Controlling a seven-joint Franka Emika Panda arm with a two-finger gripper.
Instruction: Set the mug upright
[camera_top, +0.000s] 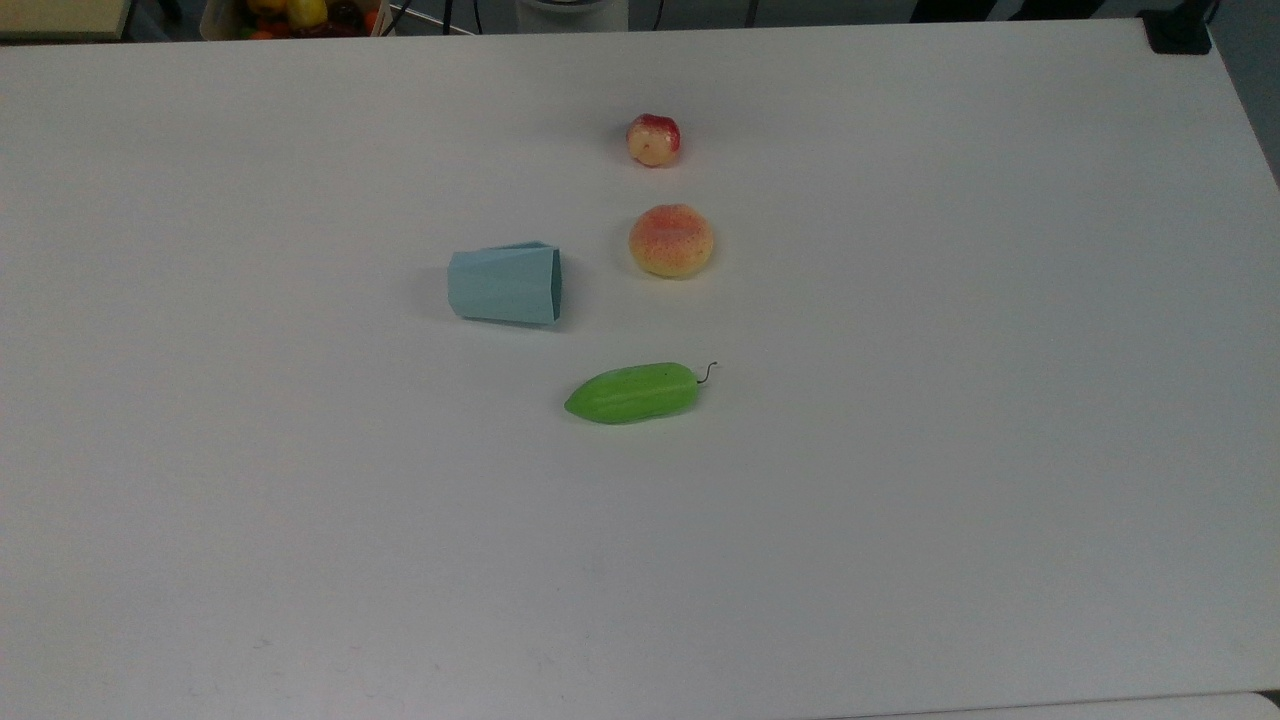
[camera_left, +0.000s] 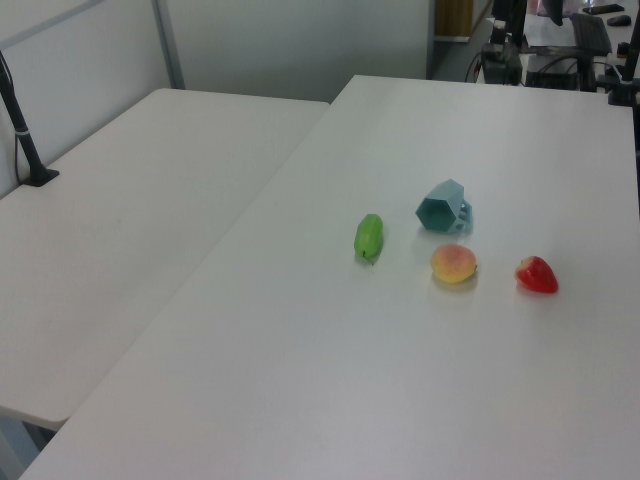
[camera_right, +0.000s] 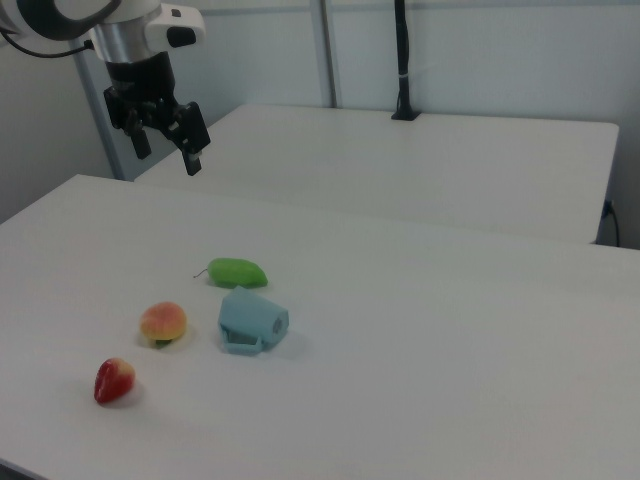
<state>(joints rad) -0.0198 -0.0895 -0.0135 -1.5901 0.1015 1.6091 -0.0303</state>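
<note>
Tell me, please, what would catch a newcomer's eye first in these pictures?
Probably the pale blue mug lying on its side in the middle of the white table, ringed by three bright toy foods: a green cucumber, a peach and a strawberry. In the right view, the open gripper hangs high above the table's far edge.
</note>
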